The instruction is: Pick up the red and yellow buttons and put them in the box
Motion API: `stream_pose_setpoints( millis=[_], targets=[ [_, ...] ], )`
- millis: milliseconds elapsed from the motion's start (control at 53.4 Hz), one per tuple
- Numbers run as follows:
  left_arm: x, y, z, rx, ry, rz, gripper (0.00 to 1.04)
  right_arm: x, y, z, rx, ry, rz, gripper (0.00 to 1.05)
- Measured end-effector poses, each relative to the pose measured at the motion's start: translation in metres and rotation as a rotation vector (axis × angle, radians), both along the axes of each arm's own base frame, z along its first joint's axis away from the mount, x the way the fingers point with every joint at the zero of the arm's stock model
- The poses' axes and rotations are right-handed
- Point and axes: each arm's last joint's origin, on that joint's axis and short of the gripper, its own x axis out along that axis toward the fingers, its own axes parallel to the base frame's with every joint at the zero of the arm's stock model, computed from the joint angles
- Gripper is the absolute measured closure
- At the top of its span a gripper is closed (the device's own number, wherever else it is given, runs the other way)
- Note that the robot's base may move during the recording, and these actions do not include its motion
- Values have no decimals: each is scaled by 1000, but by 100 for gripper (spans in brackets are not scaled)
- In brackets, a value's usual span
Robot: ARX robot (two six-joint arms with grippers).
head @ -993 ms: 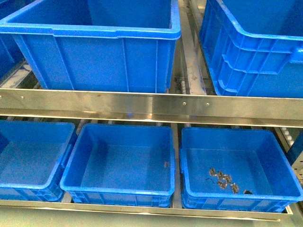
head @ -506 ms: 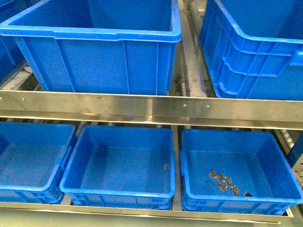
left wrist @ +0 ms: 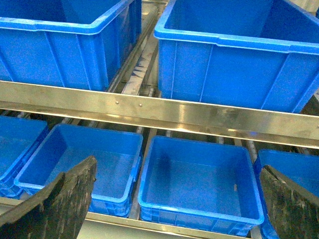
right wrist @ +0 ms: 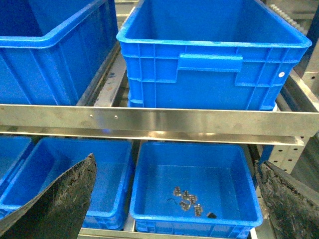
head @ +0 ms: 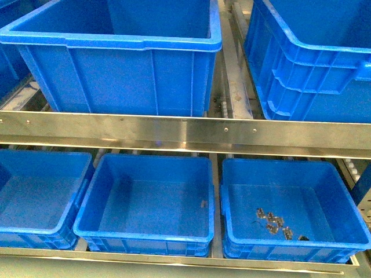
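We see grey metal bits (head: 273, 223) near the lower right crate's (head: 293, 165) front edge; our left end effector (left wrist: 178, 164) and right end effector (right wrist: 175, 162) stand spread wide.

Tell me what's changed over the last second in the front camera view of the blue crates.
Only the framing: the whole steel rack sits slightly lower in the front view than a second ago, and has been steady since. The small grey metal bits lie in the same spot in the lower right blue plastic crate. Nothing was taken or let go.
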Motion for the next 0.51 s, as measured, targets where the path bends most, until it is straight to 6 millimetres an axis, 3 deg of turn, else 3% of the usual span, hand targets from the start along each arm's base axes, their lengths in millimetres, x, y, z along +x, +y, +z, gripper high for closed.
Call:
stream_pose_setpoints(
  millis=[506],
  targets=[
    [0, 0, 0, 0, 0, -1, 8, 0, 0, -1, 0, 1, -5, 7]
  ],
)
